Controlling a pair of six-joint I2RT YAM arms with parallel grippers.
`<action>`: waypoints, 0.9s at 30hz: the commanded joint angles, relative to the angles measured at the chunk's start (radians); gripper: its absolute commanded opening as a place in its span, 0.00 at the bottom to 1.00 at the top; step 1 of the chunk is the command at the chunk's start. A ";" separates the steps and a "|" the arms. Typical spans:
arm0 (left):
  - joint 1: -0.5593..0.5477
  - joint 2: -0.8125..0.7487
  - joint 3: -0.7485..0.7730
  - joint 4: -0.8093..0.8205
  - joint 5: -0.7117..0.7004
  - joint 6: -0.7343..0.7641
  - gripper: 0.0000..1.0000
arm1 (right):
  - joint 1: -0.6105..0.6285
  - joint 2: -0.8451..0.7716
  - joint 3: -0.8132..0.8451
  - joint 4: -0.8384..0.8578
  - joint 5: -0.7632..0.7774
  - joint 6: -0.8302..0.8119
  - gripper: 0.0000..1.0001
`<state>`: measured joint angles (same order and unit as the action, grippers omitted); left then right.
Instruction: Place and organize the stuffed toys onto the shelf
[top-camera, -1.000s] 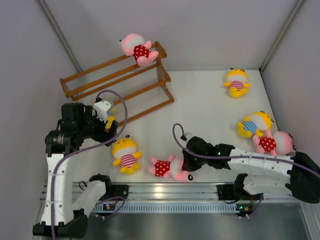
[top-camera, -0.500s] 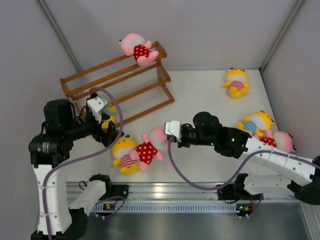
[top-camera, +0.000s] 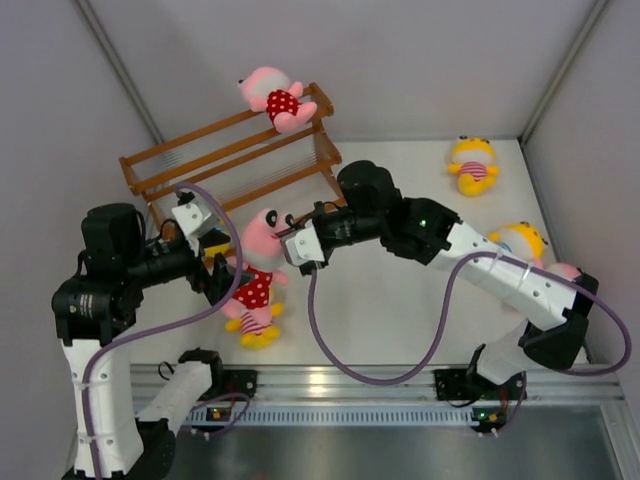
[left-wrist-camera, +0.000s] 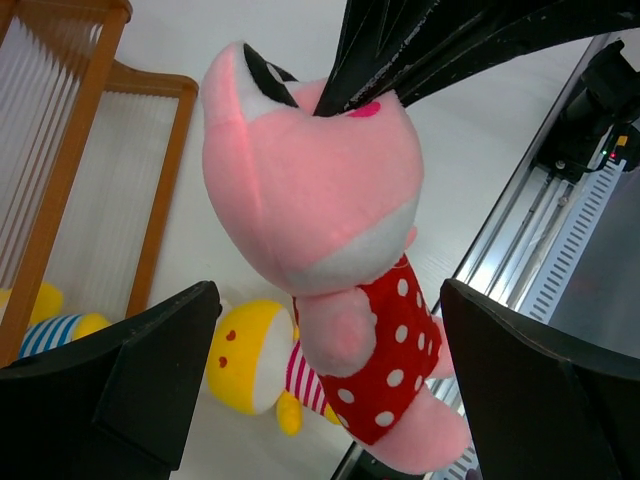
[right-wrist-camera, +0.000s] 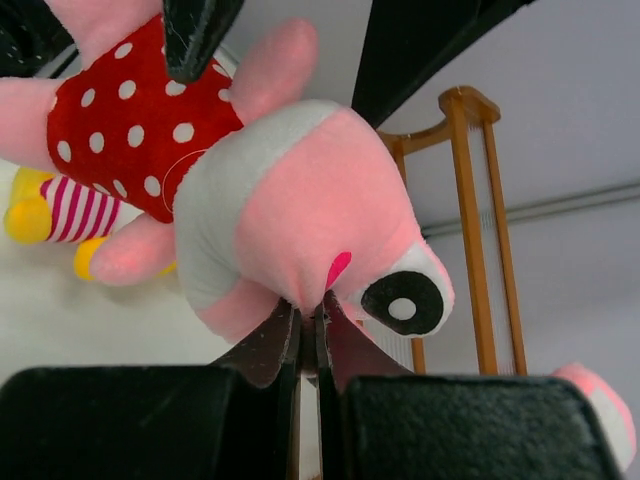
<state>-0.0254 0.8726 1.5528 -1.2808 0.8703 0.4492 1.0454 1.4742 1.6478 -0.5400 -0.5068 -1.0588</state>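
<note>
Carrying step, perhaps a handover: pink toy in dotted dress (top-camera: 256, 265) hanging above the table, near the shelf (top-camera: 240, 165), pinched at the face by the tightly closed right end effector (right-wrist-camera: 308, 335), framed by the wide-spread, empty left end effector (left-wrist-camera: 325, 300). Next, probably: closing left around the body, or lifting onto a tier.

I see a white table (top-camera: 380, 300) boxed in by plain grey walls (top-camera: 450, 60), evenly lit, with a silver rail (top-camera: 340, 385) along its near edge.
</note>
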 joint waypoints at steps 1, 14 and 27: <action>-0.001 -0.003 0.024 0.000 -0.014 0.026 0.98 | -0.005 0.027 0.118 -0.072 -0.166 -0.113 0.00; 0.001 0.022 0.047 0.138 -0.042 -0.153 0.08 | 0.005 -0.003 -0.009 0.396 -0.084 0.181 0.67; 0.010 0.224 0.285 0.435 -0.330 -0.475 0.09 | -0.002 -0.078 -0.120 0.620 0.238 0.683 0.97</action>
<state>-0.0257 1.0542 1.7954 -1.0183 0.6319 0.0788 1.0447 1.4010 1.4944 0.0307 -0.3363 -0.5499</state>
